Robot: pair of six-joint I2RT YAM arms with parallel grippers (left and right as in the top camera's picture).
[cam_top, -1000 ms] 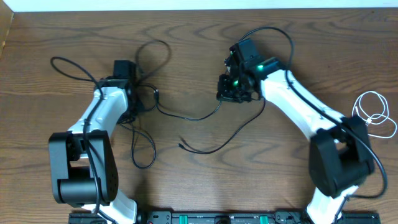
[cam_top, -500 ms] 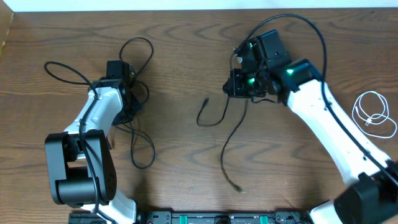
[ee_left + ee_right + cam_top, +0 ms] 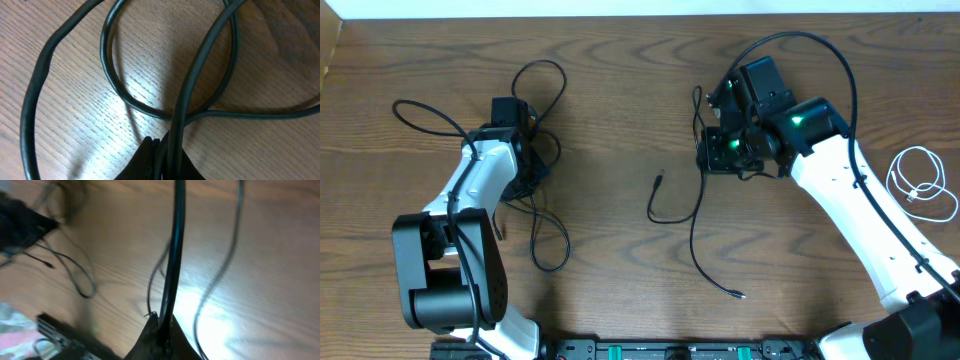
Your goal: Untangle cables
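A black cable hangs from my right gripper at mid-right; its two ends trail on the table, one plug at the centre, one near the front. In the right wrist view the gripper is shut on this black cable. A second black cable lies looped at the left around my left gripper. In the left wrist view the gripper is shut on that black cable, whose loops cross just ahead of the jaws. A white cable lies coiled at the far right.
The wooden table runs to a white wall edge at the back. A black rail with green lights lines the front edge. The thick black wire fixed to the right arm arches above it.
My right gripper has moved right and slightly forward with its black cable, pulling it fully away from the left cable bundle. The cable's loose ends swung toward the front. The left arm shifted slightly, then held.
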